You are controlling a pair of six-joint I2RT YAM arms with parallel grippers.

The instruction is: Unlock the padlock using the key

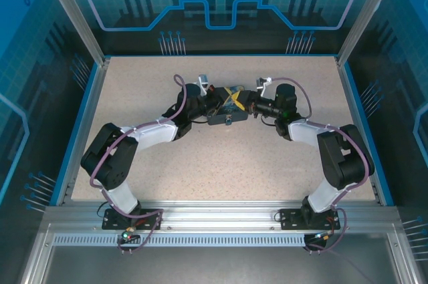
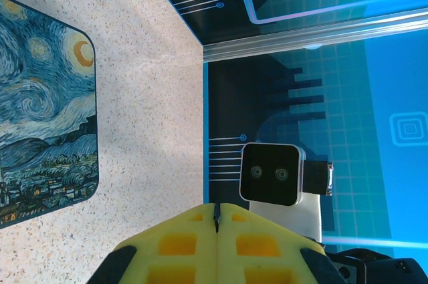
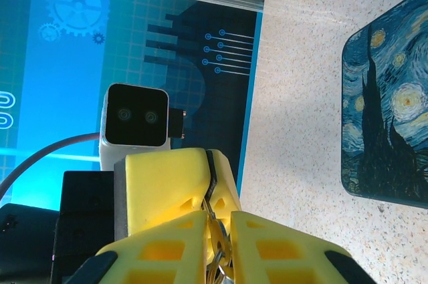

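Note:
My two grippers meet tip to tip above the dark-blue Starry Night box (image 1: 224,118), the left gripper (image 1: 228,99) coming from the left and the right gripper (image 1: 242,101) from the right. In the left wrist view the left gripper (image 2: 217,212) has its yellow fingers pressed together on a thin dark strip. The right wrist view shows a metal key (image 3: 218,229) with its ring running from the left gripper's seam (image 3: 211,167) down into the right gripper (image 3: 217,222), whose fingers flank the key's head closely. I can make out the padlock on the front of the box.
The box lies flat on the speckled table (image 1: 221,164); its painted lid is at the left edge of the left wrist view (image 2: 40,110) and the right edge of the right wrist view (image 3: 388,110). Blue printed walls and aluminium posts (image 1: 73,13) enclose the table.

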